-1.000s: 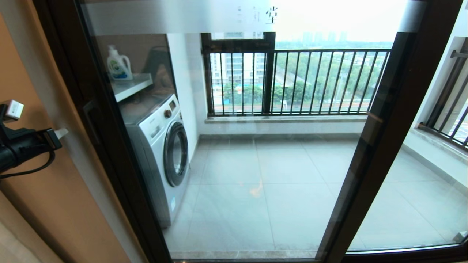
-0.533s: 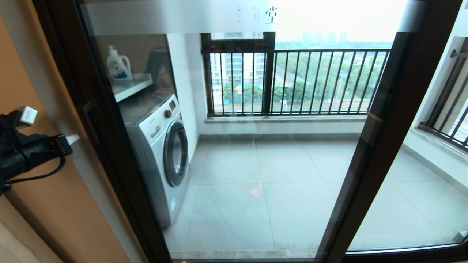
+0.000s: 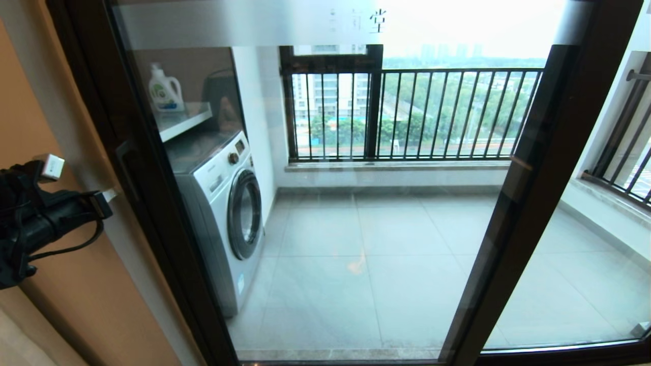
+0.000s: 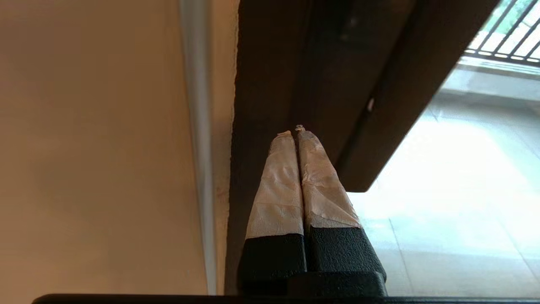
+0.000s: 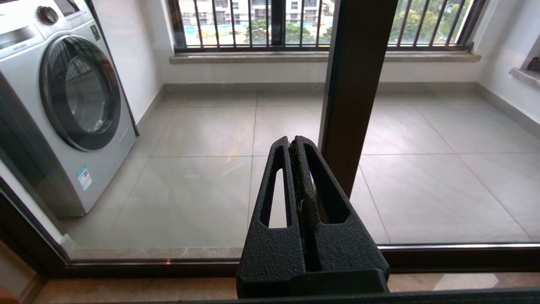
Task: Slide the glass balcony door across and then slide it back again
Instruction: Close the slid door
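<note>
The glass balcony door (image 3: 356, 244) fills the head view, a clear pane in a dark brown frame with a frosted top strip (image 3: 244, 23) bearing Chinese characters. Its left edge stands against the wall, and its dark bar handle (image 3: 124, 165) is on that left frame member. My left gripper (image 3: 108, 195) is shut, its white-taped tips just left of the handle. In the left wrist view the left gripper (image 4: 295, 131) points at the dark frame (image 4: 261, 84), with the handle (image 4: 392, 97) right beside it. The right gripper (image 5: 292, 143) is shut and empty, low before the glass, out of the head view.
Behind the glass stand a washing machine (image 3: 224, 203), a shelf with a detergent bottle (image 3: 165, 91) and the barred outer window (image 3: 422, 112). An orange wall (image 3: 51, 284) is on the left. A dark upright (image 3: 529, 178) separates the door from a further glass panel (image 3: 585, 274) on the right.
My left gripper has moved right and slightly down, from the orange wall up to the door's left frame beside the handle. The door has not moved.
</note>
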### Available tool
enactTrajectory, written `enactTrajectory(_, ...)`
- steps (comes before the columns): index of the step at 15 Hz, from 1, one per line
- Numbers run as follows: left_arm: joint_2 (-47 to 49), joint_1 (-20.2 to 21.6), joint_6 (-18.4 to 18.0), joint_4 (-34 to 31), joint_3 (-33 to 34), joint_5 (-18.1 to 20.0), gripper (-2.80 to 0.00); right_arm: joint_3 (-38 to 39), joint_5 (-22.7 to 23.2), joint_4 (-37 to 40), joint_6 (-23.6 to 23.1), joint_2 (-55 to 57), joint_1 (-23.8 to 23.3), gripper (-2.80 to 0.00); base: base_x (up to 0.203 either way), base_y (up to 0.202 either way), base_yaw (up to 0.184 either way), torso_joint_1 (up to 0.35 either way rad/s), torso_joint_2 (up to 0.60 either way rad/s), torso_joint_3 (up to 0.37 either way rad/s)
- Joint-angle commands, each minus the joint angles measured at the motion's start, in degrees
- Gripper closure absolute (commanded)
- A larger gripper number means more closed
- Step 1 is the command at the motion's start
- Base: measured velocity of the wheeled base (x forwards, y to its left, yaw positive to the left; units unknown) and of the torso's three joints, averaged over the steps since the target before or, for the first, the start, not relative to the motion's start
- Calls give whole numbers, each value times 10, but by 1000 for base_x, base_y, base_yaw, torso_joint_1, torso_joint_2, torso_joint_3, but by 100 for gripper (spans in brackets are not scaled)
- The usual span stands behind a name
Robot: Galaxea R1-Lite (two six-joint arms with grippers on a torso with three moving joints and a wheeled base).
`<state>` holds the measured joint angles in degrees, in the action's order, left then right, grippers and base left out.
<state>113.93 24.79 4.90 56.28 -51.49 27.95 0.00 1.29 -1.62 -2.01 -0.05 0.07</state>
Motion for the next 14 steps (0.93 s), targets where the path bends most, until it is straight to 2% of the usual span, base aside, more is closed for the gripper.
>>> enactTrajectory(1,19,-4,1,4,-7,-6,0,7,0,0,0,0,0,0,0,0,0,0,0,0)
enactTrajectory(3,35,-5,0,4,-26,-24,0,7,0,0,-1,0,0,0,0,0,0,0,0,0)
enactTrajectory(14,39,-33,-2,5,-25,-27,0,7,0,0,0,0,0,0,0,0,0,0,0,0)
